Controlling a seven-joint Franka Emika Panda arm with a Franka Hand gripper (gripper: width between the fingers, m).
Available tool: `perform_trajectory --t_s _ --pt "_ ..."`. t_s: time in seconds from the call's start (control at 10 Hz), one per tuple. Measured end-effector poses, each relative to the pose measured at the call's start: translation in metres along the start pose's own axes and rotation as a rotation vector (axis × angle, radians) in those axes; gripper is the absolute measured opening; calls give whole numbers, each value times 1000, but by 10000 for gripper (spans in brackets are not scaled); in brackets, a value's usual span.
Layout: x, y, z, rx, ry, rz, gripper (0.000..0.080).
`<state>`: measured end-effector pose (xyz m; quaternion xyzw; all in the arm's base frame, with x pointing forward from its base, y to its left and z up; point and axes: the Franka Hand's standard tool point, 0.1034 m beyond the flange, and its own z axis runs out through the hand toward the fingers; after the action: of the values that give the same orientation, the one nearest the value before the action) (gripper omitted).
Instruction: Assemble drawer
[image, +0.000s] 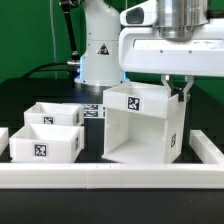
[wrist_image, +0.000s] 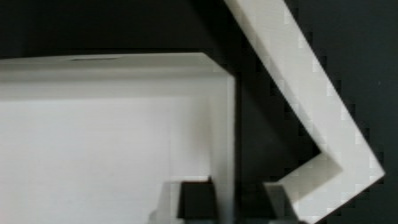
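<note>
The large hollow drawer shell (image: 140, 125) stands on the black table by the front rail, its open side facing front. My gripper (image: 178, 90) is at its top right edge. In the wrist view the gripper (wrist_image: 240, 200) straddles the shell's thin side wall (wrist_image: 228, 120), with one dark finger (wrist_image: 199, 200) inside and the other outside, shut on it. The shell's white inside (wrist_image: 107, 130) fills that view's left. Two trays (image: 57, 114) (image: 45, 146) with tags sit at the exterior view's left, apart from the shell.
A long low white rail (image: 110, 178) runs along the table's front and another along the exterior view's right (image: 210, 150). It shows as a bent white strip in the wrist view (wrist_image: 294, 90). The arm's white base (image: 100, 50) stands behind the trays.
</note>
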<state>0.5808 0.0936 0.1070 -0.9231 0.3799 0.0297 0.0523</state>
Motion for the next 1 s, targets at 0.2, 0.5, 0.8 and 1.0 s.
perform_trajectory --t_s 0.2,0.5,0.8,1.0 --pt "0 0 0 1 -1 132 38" --pt "-5 -4 1 11 -16 292 38" --pt "-6 -12 1 73 -35 627 38" --pt "-4 -15 1 78 -46 755 38"
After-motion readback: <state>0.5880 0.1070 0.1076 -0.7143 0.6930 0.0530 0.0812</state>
